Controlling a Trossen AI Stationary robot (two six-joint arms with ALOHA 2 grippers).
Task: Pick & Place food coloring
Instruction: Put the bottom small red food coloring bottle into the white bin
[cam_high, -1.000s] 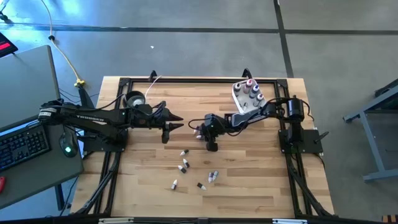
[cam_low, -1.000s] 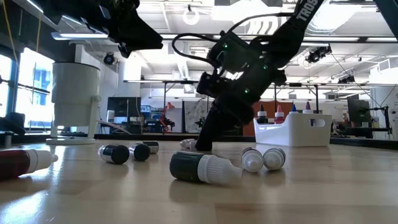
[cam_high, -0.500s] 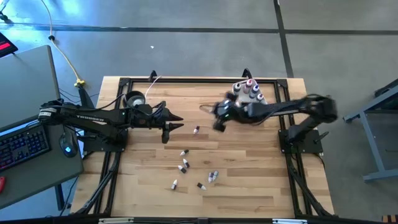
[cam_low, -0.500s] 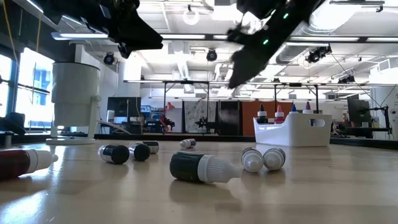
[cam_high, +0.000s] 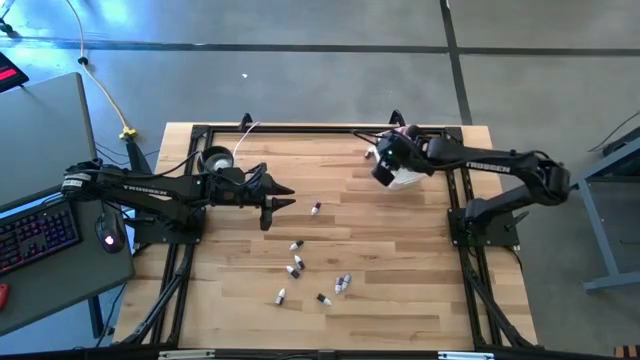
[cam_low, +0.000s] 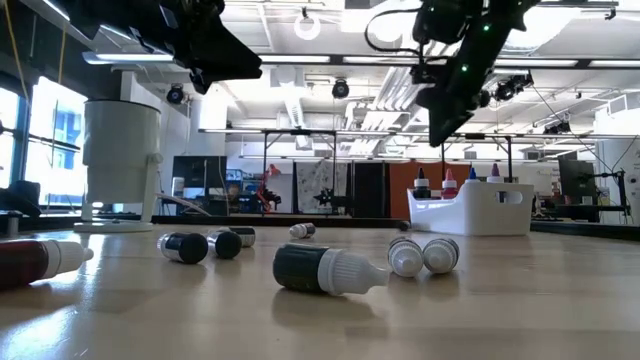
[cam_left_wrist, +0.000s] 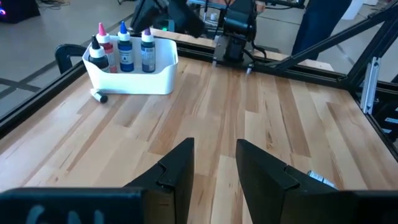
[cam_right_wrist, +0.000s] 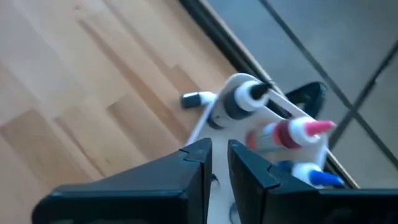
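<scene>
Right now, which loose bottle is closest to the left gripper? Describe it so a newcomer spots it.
On the wooden table, start at the left gripper, which points toward the middle. Just past its tips, a single small food coloring bottle lies on its side. It lies alone; most other loose bottles are scattered together lower in the high view.

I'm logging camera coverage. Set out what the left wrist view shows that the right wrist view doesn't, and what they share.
Only the left wrist view: the left pincer, open and empty above bare planks, a loose bottle lying by its fingers, the right arm's base, and a broad sweep of the wooden table.

Only the right wrist view: the right pincer, fingers nearly together with nothing visibly between them, close above the tub.

Both: the white tub with bottles standing in it, and a small dark bottle lying on the table beside the tub.
</scene>
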